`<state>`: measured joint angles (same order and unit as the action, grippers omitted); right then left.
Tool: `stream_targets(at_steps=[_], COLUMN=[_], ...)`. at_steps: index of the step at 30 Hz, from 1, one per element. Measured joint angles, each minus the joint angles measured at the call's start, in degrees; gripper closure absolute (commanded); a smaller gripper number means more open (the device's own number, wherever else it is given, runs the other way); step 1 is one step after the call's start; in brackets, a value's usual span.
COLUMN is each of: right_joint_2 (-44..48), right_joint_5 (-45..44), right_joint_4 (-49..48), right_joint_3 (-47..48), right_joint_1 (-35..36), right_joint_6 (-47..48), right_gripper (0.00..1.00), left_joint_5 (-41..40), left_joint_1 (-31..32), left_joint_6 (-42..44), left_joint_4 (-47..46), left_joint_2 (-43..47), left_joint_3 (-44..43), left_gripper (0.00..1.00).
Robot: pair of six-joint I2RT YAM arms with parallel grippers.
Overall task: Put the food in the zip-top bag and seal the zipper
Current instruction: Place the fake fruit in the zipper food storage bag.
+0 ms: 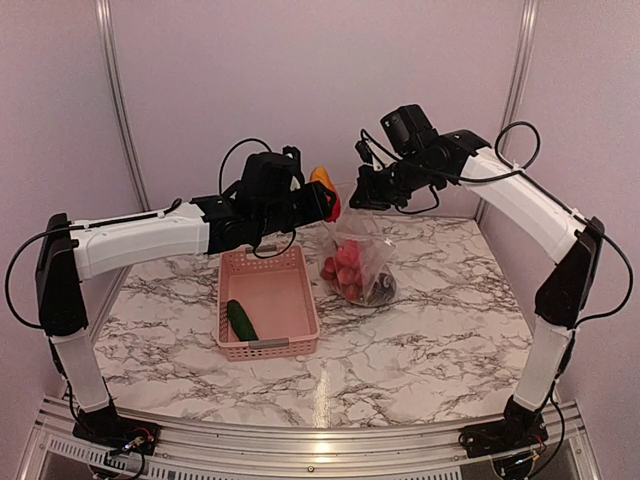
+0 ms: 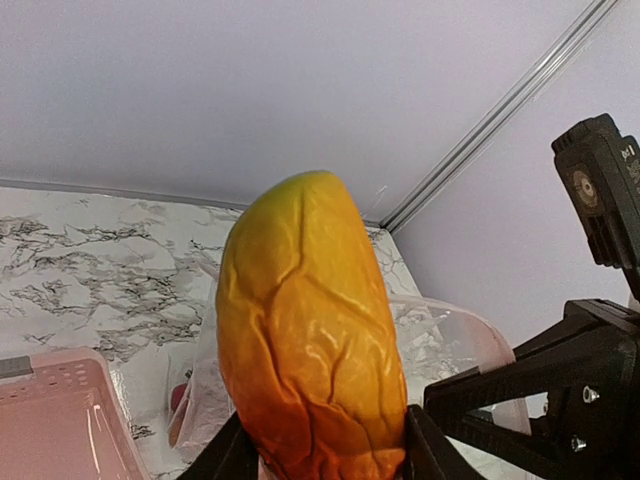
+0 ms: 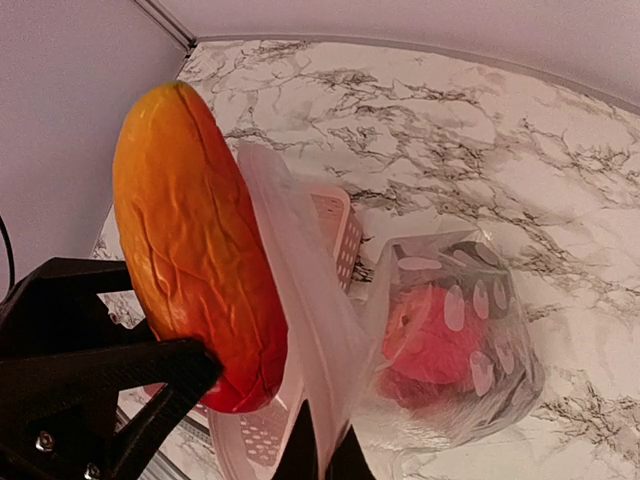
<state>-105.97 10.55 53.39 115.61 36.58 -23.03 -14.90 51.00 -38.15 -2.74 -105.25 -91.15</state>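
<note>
Two claws, one bag [image 1: 362, 262], one pink basket [image 1: 270, 348], one marble table [image 1: 440, 350]. Of the food: one orange-red fruit [image 1: 321, 181] up in the air, one cucumber [image 1: 241, 320] lying alone in the basket, and a bunch of red pieces with something dark under them in the bottom of the bag, too crowded to count.

Left claw [image 1: 328, 205]: clamped on the lower, redder end of the fruit, one finger on each side, yellow tip pointing up. From the left wrist, fruit [image 2: 310, 330] filling the middle of the view, black fingers [image 2: 226, 456] pressed against its flanks.

Right claw [image 1: 362, 190]: pinched shut on the bag's upper edge, plastic drawn up off the table, loaded bottom resting on the marble just right of the basket. From the right wrist, fingertips [image 3: 303, 452] closed on a thin fold of film, bag [image 3: 455, 340] hanging beyond with the red pieces showing through.

Fruit just left of the right claw, at the left side of the raised mouth and higher than the bag's contents, close beside the lifted edge; touching the plastic or not, cannot tell. Mouth open, unsealed. Claws near each other, facing across the fruit.
</note>
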Motion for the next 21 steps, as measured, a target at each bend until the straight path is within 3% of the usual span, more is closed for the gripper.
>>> stream_targets(at_steps=[3,6,10,18,21], right_joint_2=[0.0,-0.1,-0.5,-0.7,-0.7], right_joint_5=[0.7,1.3,2.1,2.5,2.5], right_joint_4=[-0.3,-0.6,-1.1,-1.2,-1.4], right_joint_3=[0.0,0.0,0.0,0.0,0.0], right_joint_1=[-0.5,-0.9,-1.2,-1.7,-1.9], right_joint_6=[-0.3,-0.7,-0.8,-0.8,-0.8], right_gripper=[1.00,1.00,1.00,1.00,1.00], left_joint_5=[1.4,2.8,3.7,3.1,1.6], left_joint_1=[0.0,0.1,0.2,0.4,0.4], left_joint_6=[0.0,0.2,0.7,3.8,5.1], left_joint_4=[-0.3,-1.1,-1.0,-0.2,1.2], left_joint_2=[-0.3,-0.4,-1.4,-1.4,-0.7], left_joint_3=[0.0,0.0,-2.4,-5.3,-6.3], left_gripper=[0.40,0.26,0.17,0.12,0.20])
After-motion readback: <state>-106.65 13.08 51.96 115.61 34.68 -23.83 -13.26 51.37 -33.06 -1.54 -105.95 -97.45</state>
